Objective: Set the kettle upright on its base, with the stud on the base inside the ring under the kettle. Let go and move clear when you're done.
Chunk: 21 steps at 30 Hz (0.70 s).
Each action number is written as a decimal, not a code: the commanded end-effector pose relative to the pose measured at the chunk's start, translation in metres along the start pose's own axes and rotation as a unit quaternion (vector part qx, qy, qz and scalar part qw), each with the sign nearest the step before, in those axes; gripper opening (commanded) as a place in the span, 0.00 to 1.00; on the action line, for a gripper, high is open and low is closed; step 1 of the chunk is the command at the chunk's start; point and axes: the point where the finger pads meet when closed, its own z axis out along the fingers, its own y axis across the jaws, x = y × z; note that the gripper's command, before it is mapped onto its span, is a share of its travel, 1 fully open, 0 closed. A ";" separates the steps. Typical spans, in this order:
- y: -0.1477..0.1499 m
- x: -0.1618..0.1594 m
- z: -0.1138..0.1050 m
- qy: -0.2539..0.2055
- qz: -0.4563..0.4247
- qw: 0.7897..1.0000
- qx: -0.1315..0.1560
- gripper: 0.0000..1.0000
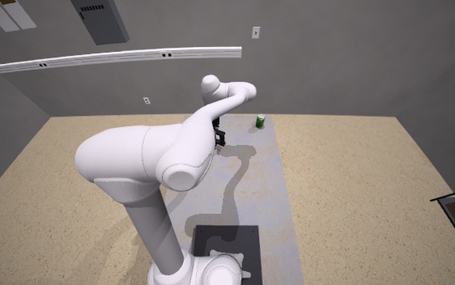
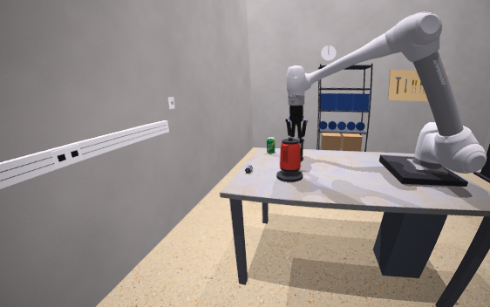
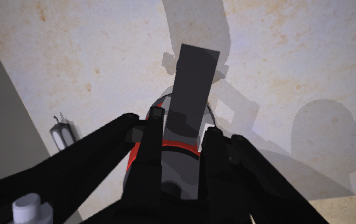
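A grey-walled room with a speckled beige floor (image 2: 183,266) holds one long grey marbled table (image 2: 349,183) on dark legs. One white six-joint arm (image 2: 362,48) stands on a black square base plate (image 2: 449,180) at the near end of the table and reaches out across it, its wrist pointing straight down.

Against the far wall stands one black metal shelf rack (image 2: 371,105). Its upper shelf carries a row of blue bins, the shelf below a row of five blue round things, and the lowest level two brown cardboard boxes (image 2: 341,141) side by side. A white round wall clock (image 2: 328,52) hangs above the rack, and a yellow tool board (image 2: 405,85) is partly hidden behind the arm. One long white rail (image 2: 87,148) runs along the left wall.

The red cylindrical kettle (image 2: 290,156) with a dark lid stands upright on its round black base (image 2: 289,176), near the table's far left part. Whether the stud sits inside the ring cannot be seen. The black two-finger gripper (image 2: 296,134) is directly over the kettle; in the wrist view its fingers are closed on the dark handle (image 3: 192,90) at the kettle's top, one on each side.

One green drink can (image 2: 270,145) stands upright behind the kettle, apart from it. One small dark object (image 2: 248,169) lies near the table's left edge, too small to identify.
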 end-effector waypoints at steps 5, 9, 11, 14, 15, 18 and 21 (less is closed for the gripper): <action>0.003 -0.008 -0.001 0.000 0.000 1.000 0.001 0.10; 0.004 -0.010 -0.001 0.000 0.000 1.000 0.001 0.10; 0.005 -0.011 -0.001 0.000 0.000 1.000 0.001 0.10; 0.005 -0.012 -0.001 0.000 0.000 1.000 0.001 0.10; 0.005 -0.012 -0.001 0.000 0.000 1.000 0.001 0.10; 0.005 -0.013 -0.001 0.000 0.000 1.000 0.001 0.10; 0.006 -0.013 -0.001 0.000 0.000 1.000 0.001 0.10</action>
